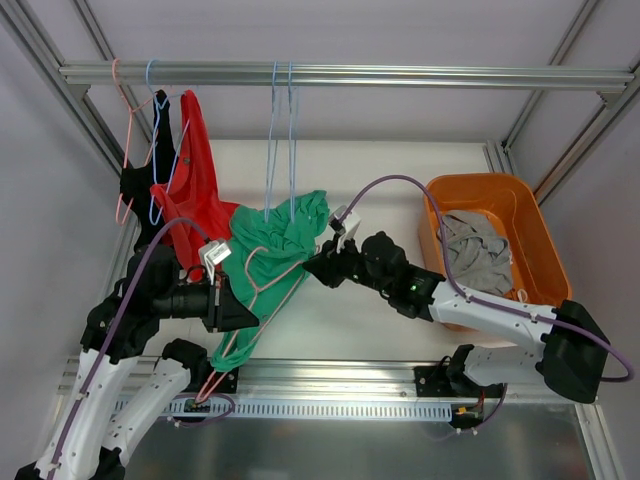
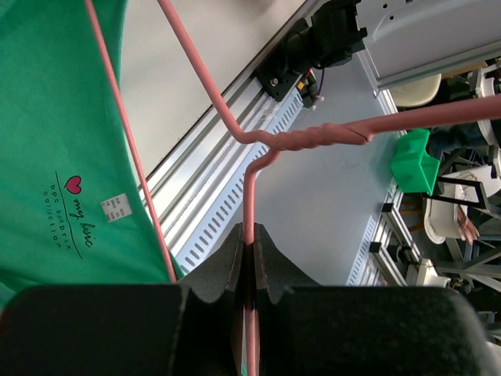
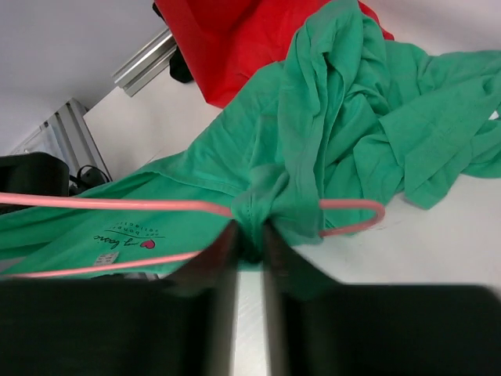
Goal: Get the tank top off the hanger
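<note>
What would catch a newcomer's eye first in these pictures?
The green tank top, mid-table, draped on a pink hanger; the left gripper clamps one arm of the hanger and the right gripper pinches a bunched strap. Then a red garment hanging from the rail at the left, and the orange bin at the right holding grey cloth.

The tank top [image 1: 285, 240] lies mid-table on its hanger [image 3: 117, 202], hung clothes [image 1: 195, 190] just left of it under the rail [image 1: 400, 76], a bin [image 1: 472, 181] holding cloth [image 1: 478, 250] at right.
</note>
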`<state>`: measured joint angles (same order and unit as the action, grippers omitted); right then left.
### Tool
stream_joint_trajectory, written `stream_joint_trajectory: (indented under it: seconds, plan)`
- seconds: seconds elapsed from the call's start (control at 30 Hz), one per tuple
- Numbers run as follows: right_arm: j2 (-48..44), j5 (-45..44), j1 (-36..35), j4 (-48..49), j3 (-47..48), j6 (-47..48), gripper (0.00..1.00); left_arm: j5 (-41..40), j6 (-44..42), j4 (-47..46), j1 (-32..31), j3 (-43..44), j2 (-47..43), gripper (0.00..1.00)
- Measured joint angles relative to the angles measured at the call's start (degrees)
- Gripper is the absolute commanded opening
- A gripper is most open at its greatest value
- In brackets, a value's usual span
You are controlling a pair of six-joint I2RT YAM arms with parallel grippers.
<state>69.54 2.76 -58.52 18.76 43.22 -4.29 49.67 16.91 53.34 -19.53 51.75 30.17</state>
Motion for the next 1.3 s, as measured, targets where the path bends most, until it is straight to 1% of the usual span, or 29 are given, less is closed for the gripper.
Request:
stream_joint_trajectory:
  seconds: [0.03, 0.2, 0.37, 0.5, 0.6, 0.67, 0.77, 0.83, 0.9, 0.93, 1.0, 1.07, 1.1, 1.17, 1.27, 1.3]
  plan:
    - [0.2, -0.4, 0.0, 0.1, 0.1, 0.2, 0.00, -0.1, 0.0, 0.0, 0.0, 0.3, 0.0, 0.00]
    - [-0.8, -3.8, -0.1, -0.8, 0.1, 0.9, 0.00, -0.1, 0.0, 0.0, 0.0, 1.5, 0.0, 0.00]
    - [-5.8, -8.9, -0.2, -4.3, 0.0, 2.8, 0.00, 0.6, 0.0, 0.0, 0.0, 2.5, 0.0, 0.00]
    - [-11.5, -14.7, 0.6, -9.5, 0.2, 5.1, 0.00, 4.0, -1.0, 0.0, -0.2, 3.9, 1.1, 0.00]
    - [-15.4, -18.4, 2.7, -14.8, 1.5, 6.5, 0.00, 5.4, -1.4, 0.0, -2.6, 6.2, 3.2, 0.00]
    - [-17.6, -20.6, 5.0, -18.3, 3.2, 7.2, 0.00, 6.1, -1.5, 0.1, -4.4, 9.3, 5.2, 0.00]
    - [-20.5, -21.9, 10.1, -24.1, 7.1, 8.0, 0.00, 7.4, -2.4, 0.1, -6.5, 16.3, 8.7, 0.00]
    - [-21.6, -21.8, 13.3, -29.0, 11.0, 8.0, 0.00, 7.8, -3.6, 0.3, -7.5, 23.7, 12.3, 0.00]
    - [-22.3, -21.8, 14.8, -33.0, 14.7, 8.0, 0.00, 7.7, -4.3, -0.5, -8.2, 30.5, 15.7, 0.00]
    - [-22.9, -21.8, 15.1, -35.3, 16.5, 8.0, 0.00, 7.5, -4.3, -1.5, -8.3, 33.4, 17.3, 0.00]
    - [-24.8, -21.2, 15.2, -40.0, 20.1, 8.0, 0.00, 6.4, -3.8, -7.1, -9.2, 38.2, 20.5, 0.00]
    - [-26.8, -20.0, 15.6, -44.5, 23.8, 7.9, 0.00, 3.7, -3.1, -12.6, -12.4, 41.0, 23.5, 0.00]
    - [-27.8, -19.3, 15.7, -46.7, 26.1, 7.9, 0.00, 1.2, -3.5, -15.7, -15.4, 42.9, 25.8, 0.00]
    - [-29.3, -17.0, 15.8, -50.4, 31.2, 8.0, 0.00, -4.1, -5.5, -20.8, -22.9, 46.8, 31.0, 0.00]
    - [-30.6, -13.0, 15.9, -54.2, 38.4, 8.0, 0.00, -13.2, -12.4, -29.9, -35.3, 51.7, 40.0, 0.00]
    - [-30.7, -11.8, 15.9, -55.1, 40.0, 8.0, 0.00, -15.6, -14.2, -32.8, -37.7, 52.1, 42.2, 0.00]
